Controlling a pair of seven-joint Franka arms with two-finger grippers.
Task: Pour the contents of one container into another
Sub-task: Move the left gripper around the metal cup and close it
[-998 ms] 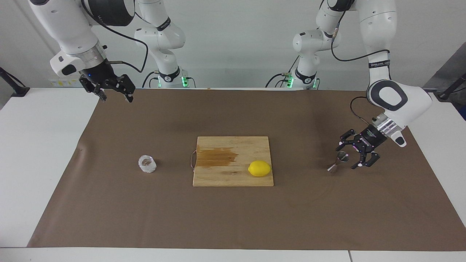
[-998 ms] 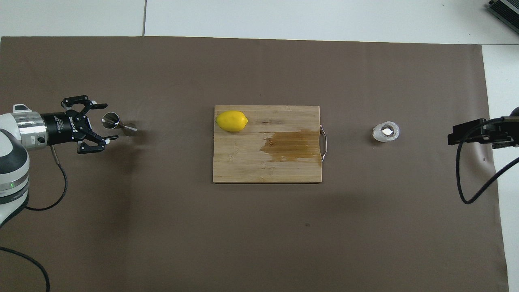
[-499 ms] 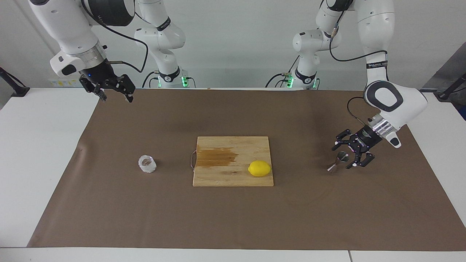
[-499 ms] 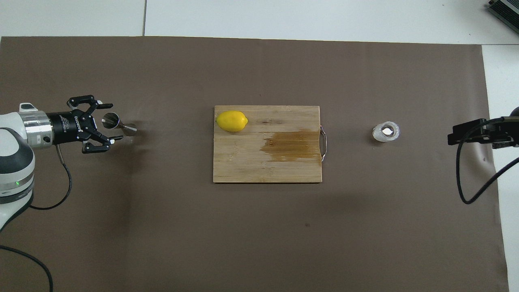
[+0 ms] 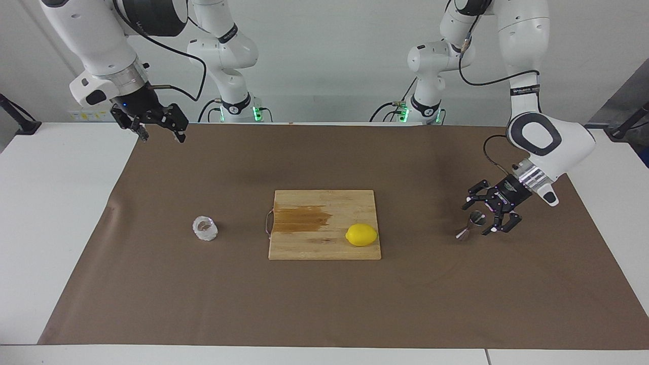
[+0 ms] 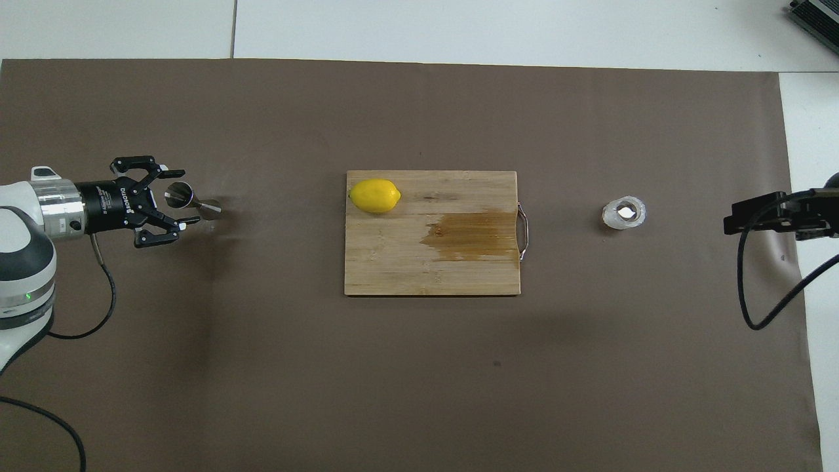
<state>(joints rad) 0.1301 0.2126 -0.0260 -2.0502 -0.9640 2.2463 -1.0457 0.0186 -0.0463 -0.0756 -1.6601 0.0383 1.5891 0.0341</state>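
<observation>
Glass cup (image 5: pixel 205 228), squat and bumpy-walled, stands upright on the brown mat (image 5: pixel 324 304) over the worktop (image 5: pixel 56 213), toward the right arm's end, beside the handle end of the cutting board (image 5: pixel 324 243). Facing view: board holds a dark wet stain (image 5: pixel 301 218) near its handle and a lemon (image 5: pixel 361 235) at the corner toward the left arm's end, farther from the robots. Steel jigger (image 5: pixel 469 225) sits on the mat toward the left arm's end, well apart from the board. Left gripper (image 5: pixel 487 215) low at the jigger, fingers spread wide on either side of its upper cone, gap visible, nothing held. Right gripper (image 5: pixel 159 133) hangs high over the mat's side edge at its own end, fingers spread, empty; that arm waits. Overhead view: cup (image 6: pixel 624 213) shows an open mouth, standing clear of the board (image 6: pixel 432 269) just off its metal handle. Lemon (image 6: pixel 374 196) on the board's corner. Jigger (image 6: pixel 190 200) appears between the fingertips of the left gripper (image 6: pixel 175 199), wide cone mouth facing the gripper palm; fingers parted, not closed on it. Right gripper (image 6: pixel 754 216) comes in at the frame edge, near the cup but apart from it; fingers hard to read from this angle.
</observation>
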